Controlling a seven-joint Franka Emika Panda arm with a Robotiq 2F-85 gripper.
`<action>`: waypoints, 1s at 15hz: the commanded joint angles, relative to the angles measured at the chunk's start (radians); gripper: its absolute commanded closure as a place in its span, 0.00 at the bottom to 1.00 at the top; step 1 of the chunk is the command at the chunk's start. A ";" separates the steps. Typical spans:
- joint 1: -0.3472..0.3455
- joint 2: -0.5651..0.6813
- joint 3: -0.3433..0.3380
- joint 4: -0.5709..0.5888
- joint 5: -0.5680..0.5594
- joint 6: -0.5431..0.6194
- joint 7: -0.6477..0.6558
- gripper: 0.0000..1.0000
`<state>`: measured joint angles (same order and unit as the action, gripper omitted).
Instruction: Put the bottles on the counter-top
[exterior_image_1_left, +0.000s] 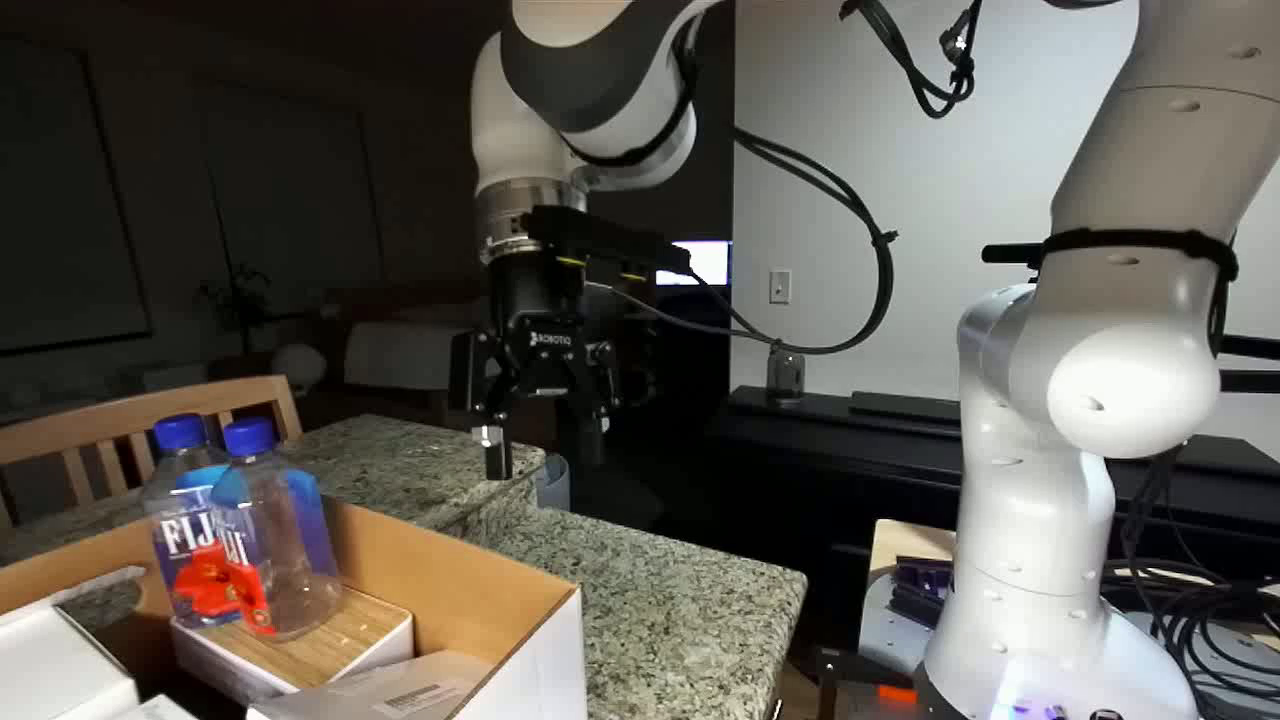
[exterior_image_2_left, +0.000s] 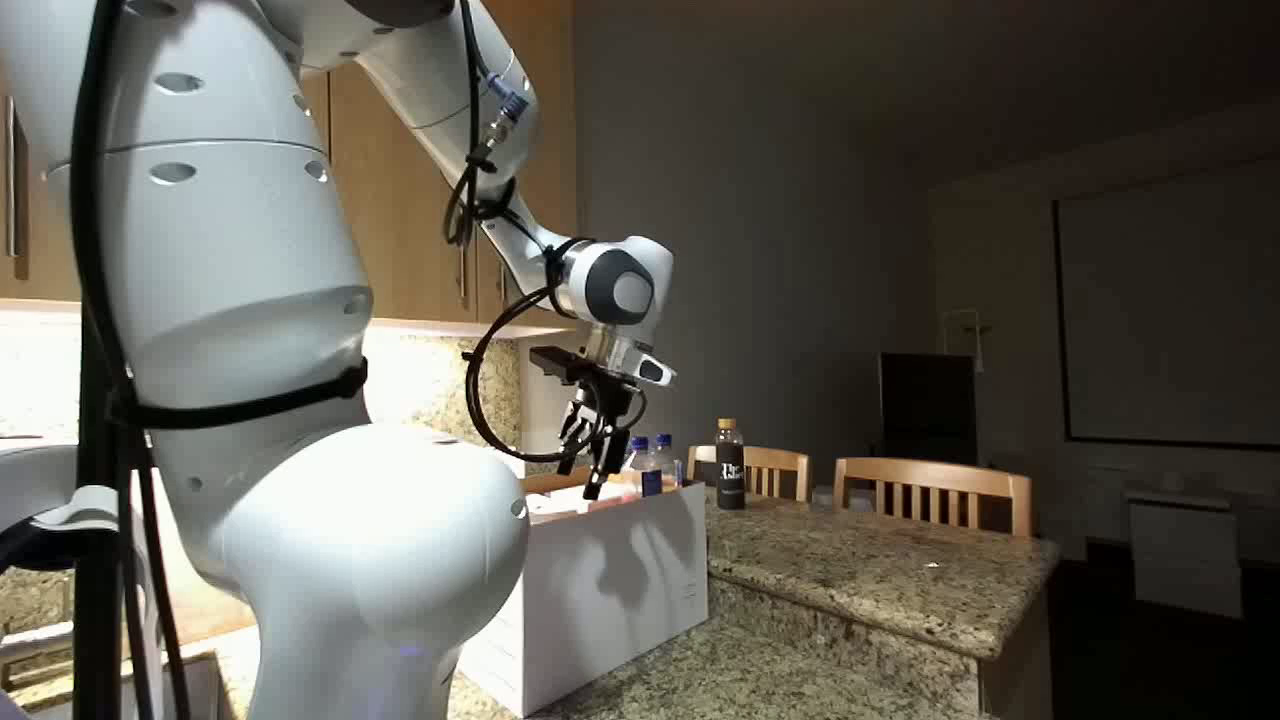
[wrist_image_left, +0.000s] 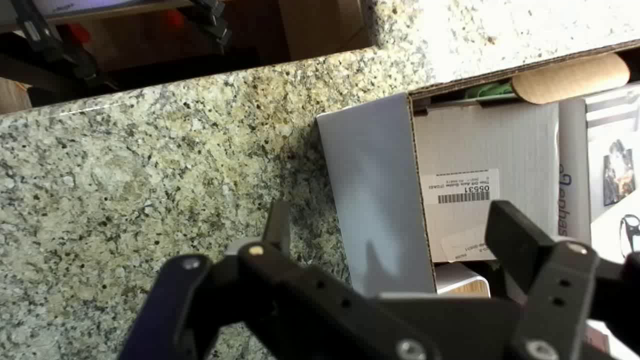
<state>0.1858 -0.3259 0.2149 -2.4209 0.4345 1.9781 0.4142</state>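
Claw (exterior_image_1_left: 545, 453) (marked ROBOTIQ) spread wide, nothing held, above worktop (exterior_image_1_left: 690, 610) and box (exterior_image_1_left: 540, 655). Below, inside the box: carton (wrist_image_left: 485, 130), sticker (wrist_image_left: 462, 187) apparently 05531. Farther in, also boxed, two bottles (exterior_image_1_left: 285, 540) stand. Judged smooth, thin, squeezable plastic, liable to slip; fill unclear, so weight unknown. Best hold: lightly, just under the blue caps (exterior_image_1_left: 249, 437). Label (exterior_image_1_left: 187, 535) legible: "FIJ", remainder hidden.

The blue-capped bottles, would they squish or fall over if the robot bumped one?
The bottles look like clear plastic, so they might squish a bit. They're tall and narrow, so a bump could probably tip one.
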 joint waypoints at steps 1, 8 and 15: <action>-0.004 0.000 0.003 0.002 0.000 -0.004 0.000 0.00; -0.010 -0.016 -0.004 -0.013 0.006 0.004 0.001 0.00; 0.005 -0.259 -0.017 -0.160 0.014 0.031 -0.022 0.00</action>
<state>0.1842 -0.4297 0.1776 -2.4834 0.4346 1.9818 0.4051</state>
